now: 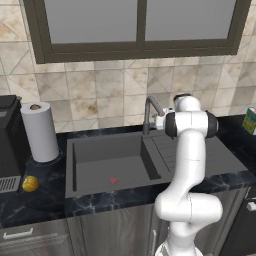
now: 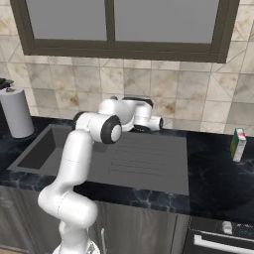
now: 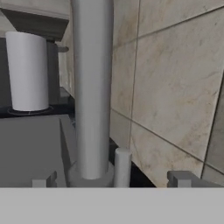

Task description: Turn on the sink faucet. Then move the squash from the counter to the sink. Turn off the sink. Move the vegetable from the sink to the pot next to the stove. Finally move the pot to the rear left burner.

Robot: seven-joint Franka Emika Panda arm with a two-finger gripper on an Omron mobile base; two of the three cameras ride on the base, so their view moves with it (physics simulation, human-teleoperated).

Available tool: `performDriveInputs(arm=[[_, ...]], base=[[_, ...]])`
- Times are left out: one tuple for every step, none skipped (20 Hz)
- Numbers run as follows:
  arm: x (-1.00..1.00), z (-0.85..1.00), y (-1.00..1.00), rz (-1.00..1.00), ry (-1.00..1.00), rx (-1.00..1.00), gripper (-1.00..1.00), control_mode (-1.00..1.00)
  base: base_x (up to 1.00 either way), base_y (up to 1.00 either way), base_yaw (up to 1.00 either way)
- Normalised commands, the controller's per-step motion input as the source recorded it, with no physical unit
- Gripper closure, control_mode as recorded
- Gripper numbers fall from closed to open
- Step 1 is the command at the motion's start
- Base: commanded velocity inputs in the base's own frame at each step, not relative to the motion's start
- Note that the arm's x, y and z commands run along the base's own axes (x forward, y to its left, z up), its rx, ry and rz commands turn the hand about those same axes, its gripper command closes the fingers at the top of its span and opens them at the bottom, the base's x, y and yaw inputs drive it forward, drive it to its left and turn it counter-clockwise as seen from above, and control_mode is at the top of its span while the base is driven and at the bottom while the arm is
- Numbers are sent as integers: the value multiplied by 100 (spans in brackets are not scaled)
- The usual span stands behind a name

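Fingers: two tips (image 3: 43,180), which I see spread wide, gripping nothing.
Gripper (image 3: 114,180): one, close up to the sink faucet's stem.
Sink faucet (image 1: 149,113): one, upright at the sink's rear edge.
Sink (image 1: 107,162): one basin, one red drain mark.
Squash (image 1: 30,183): one, on the counter (image 1: 30,202) left of the sink.
Paper towel roll (image 1: 39,131): one, left of the sink, behind the squash.
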Motion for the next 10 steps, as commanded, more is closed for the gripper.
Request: performDriveInputs(arm=[[11,-1,22,0,0,0,-100,-100],[13,-1,26,0,1,0,-100,-100],[13,-2,25,0,1,0,-100,-100],[9,-2,22,0,2,0,100,-100],[13,0,20,0,0,0,100,-100],[15,0,19,0,0,0,100,-100],[11,0,11,0,0,1,100,-100],[12,0,1,0,0,2,100,-100],[10,0,0,0,0,3,100,-100],[7,0,0,0,0,3,100,-100]], base=[[0,0,0],[0,0,0],[0,0,0],[0,0,0],[0,0,0],[0,0,0],[0,0,0],[0,0,0],[0,0,0],[0,0,0]])
